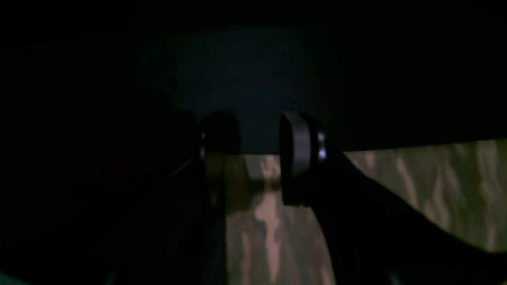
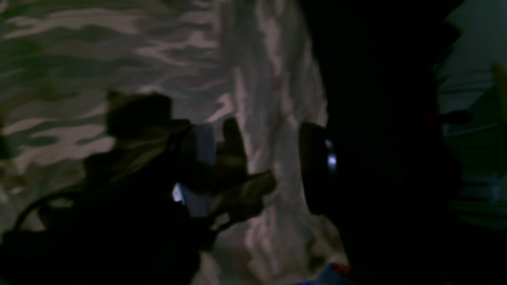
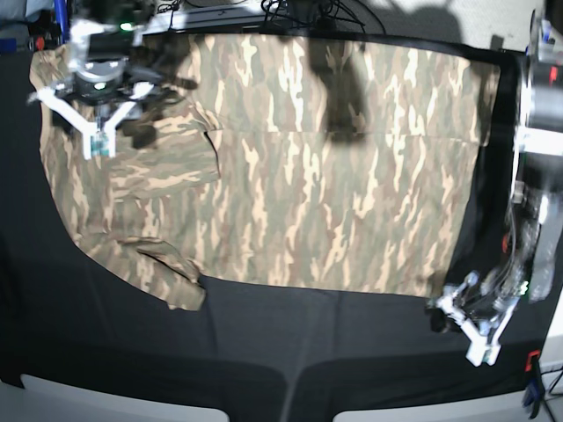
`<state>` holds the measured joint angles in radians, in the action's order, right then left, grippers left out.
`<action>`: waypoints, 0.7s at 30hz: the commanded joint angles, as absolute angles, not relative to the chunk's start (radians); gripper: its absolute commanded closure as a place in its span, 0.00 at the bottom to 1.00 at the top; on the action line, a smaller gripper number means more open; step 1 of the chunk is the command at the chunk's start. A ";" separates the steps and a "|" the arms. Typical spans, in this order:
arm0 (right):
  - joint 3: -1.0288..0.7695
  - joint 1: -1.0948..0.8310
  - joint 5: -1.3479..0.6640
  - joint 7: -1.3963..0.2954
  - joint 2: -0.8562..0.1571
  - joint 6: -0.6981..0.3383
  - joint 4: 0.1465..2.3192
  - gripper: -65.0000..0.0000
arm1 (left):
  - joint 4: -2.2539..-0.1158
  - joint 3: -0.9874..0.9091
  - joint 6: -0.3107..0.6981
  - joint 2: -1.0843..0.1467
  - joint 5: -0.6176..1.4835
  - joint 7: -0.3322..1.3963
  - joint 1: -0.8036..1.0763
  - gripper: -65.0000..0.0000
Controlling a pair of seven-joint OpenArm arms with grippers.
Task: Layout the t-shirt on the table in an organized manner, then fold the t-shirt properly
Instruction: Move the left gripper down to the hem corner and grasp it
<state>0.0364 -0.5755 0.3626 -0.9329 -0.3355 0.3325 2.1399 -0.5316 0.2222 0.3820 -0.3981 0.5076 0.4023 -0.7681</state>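
Note:
The camouflage t-shirt (image 3: 308,176) lies spread over most of the black table (image 3: 264,352), with one sleeve (image 3: 167,272) bunched at its lower left. My right gripper (image 3: 101,132) hovers over the shirt's upper left part. In the right wrist view, that gripper (image 2: 257,166) is open, with only fabric (image 2: 158,47) beneath it. My left gripper (image 3: 466,327) sits at the shirt's lower right corner. In the left wrist view, the left gripper (image 1: 259,150) stands open over the fabric's edge (image 1: 273,221), and nothing is pinched between its fingers.
A red and blue clamp (image 3: 530,365) grips the table's right edge, and a blue post (image 3: 60,18) stands at the back left. Cables (image 3: 299,13) lie behind the far edge. The left arm's body (image 3: 537,132) rises along the right side.

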 commanded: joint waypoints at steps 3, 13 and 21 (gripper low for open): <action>0.031 -0.574 0.381 -0.912 -0.300 0.337 2.156 0.50 | -0.247 0.218 0.461 -0.396 0.548 0.309 -0.924 0.67; 0.033 -0.574 0.385 -0.912 -0.218 0.317 2.156 0.50 | -0.033 0.218 0.525 -0.406 0.634 0.211 -0.915 0.67; 0.033 -0.574 0.385 -0.912 -0.208 0.313 2.156 0.50 | -0.042 0.218 0.529 -0.351 0.636 0.182 -0.842 0.67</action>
<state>0.0364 -0.5758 0.3668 -0.9318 -0.2020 0.3107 2.1395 -0.0326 0.2203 0.5247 -0.3519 0.6399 0.1616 -0.8177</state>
